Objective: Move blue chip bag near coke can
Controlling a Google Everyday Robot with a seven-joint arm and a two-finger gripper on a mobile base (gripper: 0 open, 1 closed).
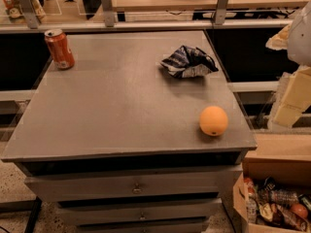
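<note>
Camera view showed the gripper point(291, 100) beyond the right edge of the cabinet point(121, 115), open or closed I could not tell; the blue chip bag point(188, 61) lay to its left, the coke can point(59, 48) farther left, well apart.

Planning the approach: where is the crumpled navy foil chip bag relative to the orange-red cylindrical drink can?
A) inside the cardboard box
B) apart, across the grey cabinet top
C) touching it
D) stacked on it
B: the navy foil chip bag lies back right on the grey cabinet top, the orange-red drink can stands back left, bare surface between; the gripper hangs beyond the top's right edge.
</note>
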